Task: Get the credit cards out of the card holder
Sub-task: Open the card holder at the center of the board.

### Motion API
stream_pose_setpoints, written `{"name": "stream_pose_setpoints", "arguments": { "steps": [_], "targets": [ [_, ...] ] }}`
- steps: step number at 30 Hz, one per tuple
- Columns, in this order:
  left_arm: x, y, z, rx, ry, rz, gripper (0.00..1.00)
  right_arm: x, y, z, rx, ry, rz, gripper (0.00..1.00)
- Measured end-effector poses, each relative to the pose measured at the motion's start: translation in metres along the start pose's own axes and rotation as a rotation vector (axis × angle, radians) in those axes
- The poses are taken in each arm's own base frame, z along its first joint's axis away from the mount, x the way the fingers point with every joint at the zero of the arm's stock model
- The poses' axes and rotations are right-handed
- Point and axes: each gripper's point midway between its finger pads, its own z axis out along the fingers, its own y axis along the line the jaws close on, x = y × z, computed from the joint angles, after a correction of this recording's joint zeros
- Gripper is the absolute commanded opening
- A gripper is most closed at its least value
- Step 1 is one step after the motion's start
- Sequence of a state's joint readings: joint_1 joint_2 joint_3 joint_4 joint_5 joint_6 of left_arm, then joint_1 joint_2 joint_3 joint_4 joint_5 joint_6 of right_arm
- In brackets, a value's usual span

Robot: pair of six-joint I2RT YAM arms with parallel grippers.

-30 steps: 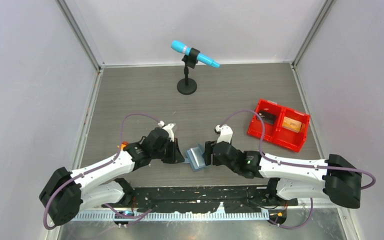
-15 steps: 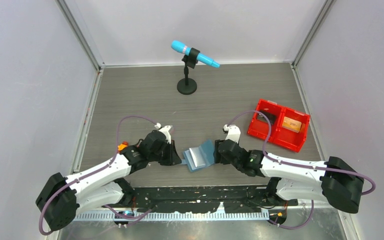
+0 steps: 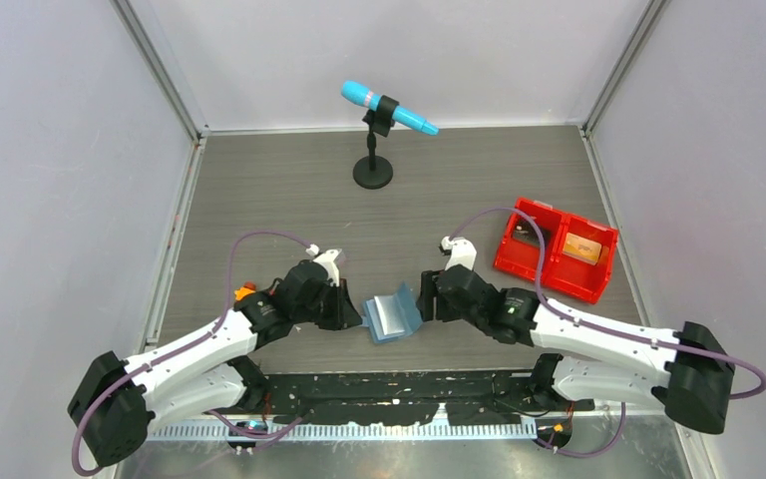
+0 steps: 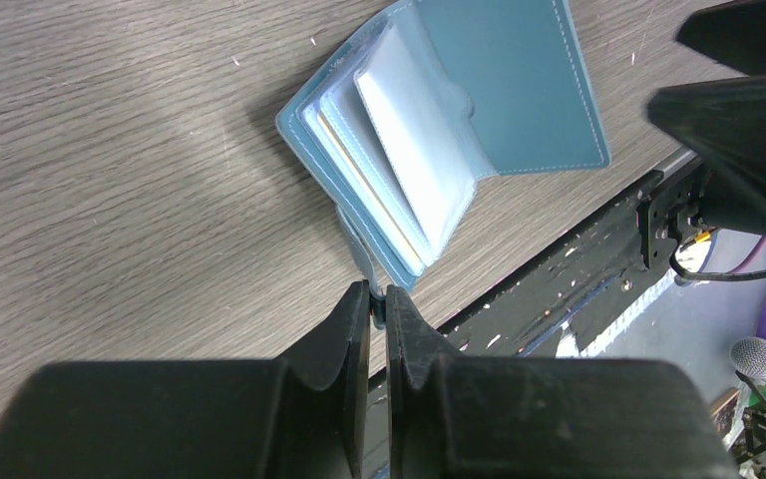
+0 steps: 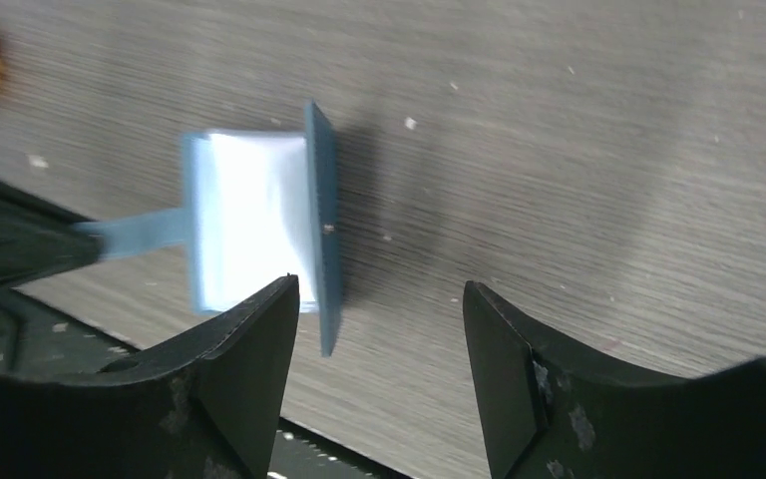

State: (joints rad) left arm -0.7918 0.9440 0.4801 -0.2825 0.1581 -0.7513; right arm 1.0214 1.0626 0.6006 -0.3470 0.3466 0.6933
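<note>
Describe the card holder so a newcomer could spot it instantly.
On the grey table, look near the arms' edge, between the left gripper and the right gripper. The card holder sits there, open: small, teal-blue, with pale inner pockets, unlike the red bin farther right.

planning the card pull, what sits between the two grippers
The open card holder lies between the left gripper and the right gripper, nothing else; clearest in the top view.

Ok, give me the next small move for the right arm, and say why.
Probably ease the open right tool toward the pale pockets and pinch a card edge: the left tool pins the card holder by its strap, and the cover stands open.
</note>
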Motion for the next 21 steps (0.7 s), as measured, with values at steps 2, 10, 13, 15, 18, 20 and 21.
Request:
{"name": "stream_pose_setpoints", "arguments": {
  "steps": [2, 10, 13, 15, 18, 20, 21],
  "targets": [
    [0.000, 0.000, 0.000, 0.000, 0.000, 0.000, 0.00, -0.013, 0.011, -0.010, -0.047, -0.032, 0.012, 0.66],
    [0.000, 0.000, 0.000, 0.003, 0.002, 0.000, 0.00, -0.031, 0.048, -0.028, -0.233, -0.072, 0.041, 0.55],
    [0.001, -0.001, 0.000, 0.006, 0.004, 0.000, 0.00, -0.029, 0.066, -0.025, -0.301, -0.054, 0.043, 0.55],
    [0.001, -0.002, 0.000, 0.009, 0.006, -0.001, 0.00, -0.025, 0.078, -0.021, -0.344, -0.033, 0.042, 0.55],
    [0.001, -0.002, 0.000, 0.011, 0.008, -0.001, 0.00, -0.017, 0.093, -0.014, -0.393, -0.002, 0.037, 0.56],
    [0.002, -0.003, 0.000, 0.015, 0.011, -0.001, 0.00, -0.011, 0.099, -0.008, -0.405, 0.018, 0.036, 0.56],
    [0.002, -0.003, -0.001, 0.015, 0.011, -0.001, 0.00, -0.008, 0.101, -0.004, -0.405, 0.028, 0.036, 0.57]
  ]
}}
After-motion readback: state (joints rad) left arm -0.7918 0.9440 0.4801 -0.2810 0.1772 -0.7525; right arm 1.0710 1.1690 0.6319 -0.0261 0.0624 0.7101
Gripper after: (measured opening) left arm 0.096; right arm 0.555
